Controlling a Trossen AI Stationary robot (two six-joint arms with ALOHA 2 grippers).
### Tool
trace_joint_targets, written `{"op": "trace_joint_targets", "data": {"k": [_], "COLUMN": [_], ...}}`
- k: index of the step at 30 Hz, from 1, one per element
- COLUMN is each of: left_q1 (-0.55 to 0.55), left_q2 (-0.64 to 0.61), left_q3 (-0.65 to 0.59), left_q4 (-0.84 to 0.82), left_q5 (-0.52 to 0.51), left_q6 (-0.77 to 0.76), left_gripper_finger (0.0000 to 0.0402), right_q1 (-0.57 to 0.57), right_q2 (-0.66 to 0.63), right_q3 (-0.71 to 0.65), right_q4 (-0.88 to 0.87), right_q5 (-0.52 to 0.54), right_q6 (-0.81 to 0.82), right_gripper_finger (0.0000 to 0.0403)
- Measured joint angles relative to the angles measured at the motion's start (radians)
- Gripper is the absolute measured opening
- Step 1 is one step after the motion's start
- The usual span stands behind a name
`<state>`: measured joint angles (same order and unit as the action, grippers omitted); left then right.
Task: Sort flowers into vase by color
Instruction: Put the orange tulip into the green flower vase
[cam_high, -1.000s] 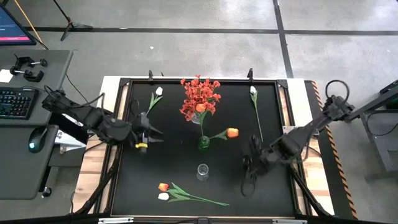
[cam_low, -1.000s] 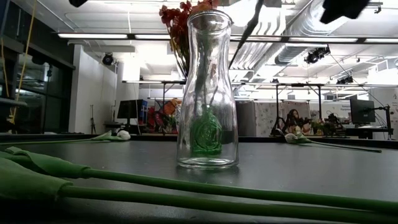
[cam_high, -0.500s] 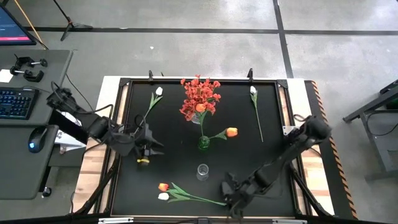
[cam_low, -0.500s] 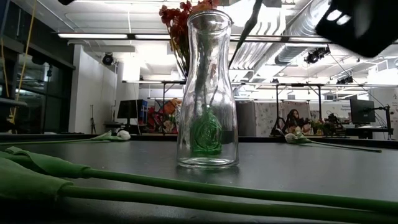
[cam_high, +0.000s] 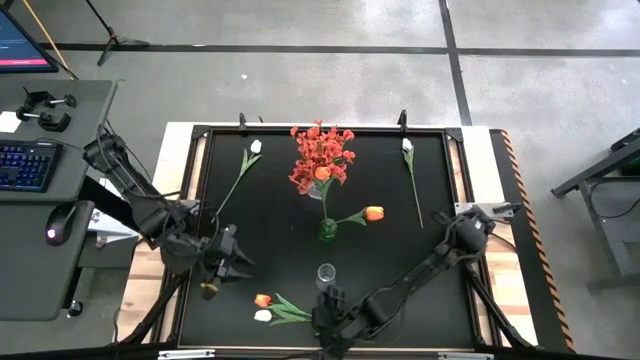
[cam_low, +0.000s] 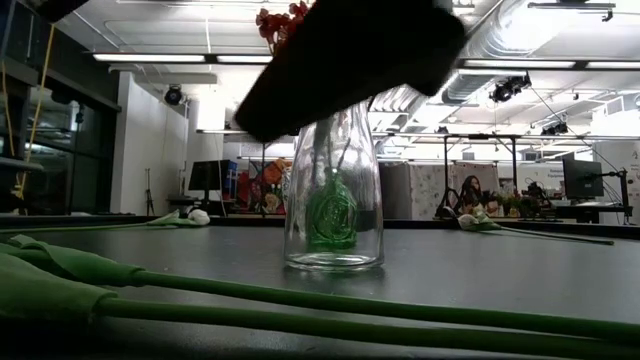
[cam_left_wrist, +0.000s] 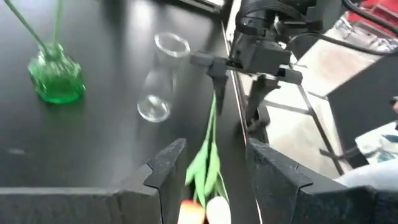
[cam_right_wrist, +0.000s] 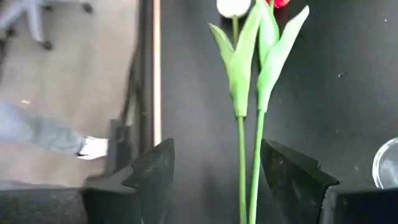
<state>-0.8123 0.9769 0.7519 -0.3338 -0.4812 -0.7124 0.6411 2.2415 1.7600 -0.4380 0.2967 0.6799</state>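
Observation:
An orange tulip (cam_high: 262, 300) and a white tulip (cam_high: 262, 316) lie side by side at the table's near edge, stalks (cam_right_wrist: 249, 155) running right. My right gripper (cam_high: 328, 312) (cam_right_wrist: 216, 149) is open, a finger on either side of those stalks, and I cannot tell that it touches them. My left gripper (cam_high: 238, 265) (cam_left_wrist: 214, 149) is open, left of the pair and pointing at the blossoms (cam_left_wrist: 205, 210). Red sprays (cam_high: 322, 160) stand in a vase at the far middle. An orange tulip (cam_high: 373, 212) leans out of the green vase (cam_high: 328, 230). The clear vase (cam_high: 326, 273) stands upright.
One white tulip (cam_high: 255, 147) lies at the far left of the black mat, another (cam_high: 407, 145) at the far right. The right arm (cam_high: 440, 260) reaches slantwise across the near right of the table. A desk with keyboard (cam_high: 25, 165) and mouse stands left of the table.
My right gripper has swept from the table's right middle toward the near edge and to the left, ending over the stalks of the tulip pair. My left gripper has moved toward the near edge, closer to the blossoms. The flowers and vases have stayed in place.

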Motion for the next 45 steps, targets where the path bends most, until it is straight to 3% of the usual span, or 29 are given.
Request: {"op": "trace_joint_targets", "data": {"k": [5,9,17,39,42,45], "left_q1": [-0.028,-0.037,-0.04,-0.039,-0.039,-0.039], "left_q2": [-0.002,-0.003,-0.003,-0.003,-0.003,-0.003], "left_q3": [-0.029,-0.033,-0.033,-0.033,-0.033,-0.033], "left_q4": [0.002,0.025,0.027,0.055,0.054,0.052], "left_q5": [-0.001,0.0,-0.001,-0.013,-0.024,-0.03], "left_q6": [-0.041,-0.045,-0.045,-0.062,-0.062,-0.063], "left_gripper_finger": [0.0151,0.0151,0.0151,0.0151,0.0151,0.0151], "right_q1": [-0.022,-0.033,-0.038,-0.06,-0.061,-0.061], "right_q2": [0.125,0.172,0.176,0.222,0.222,0.222], "right_q3": [0.197,0.275,0.256,0.254,0.255,0.256], "right_q4": [-0.15,-0.207,-0.217,-0.219,-0.225,-0.243], "right_q5": [0.036,0.068,0.066,0.028,0.015,-0.011], "right_q6": [0.036,0.046,0.065,-0.056,-0.06,-0.06], "right_gripper_finger": [0.0204,0.0166,0.0118,0.0114,0.0086,0.0023]}}
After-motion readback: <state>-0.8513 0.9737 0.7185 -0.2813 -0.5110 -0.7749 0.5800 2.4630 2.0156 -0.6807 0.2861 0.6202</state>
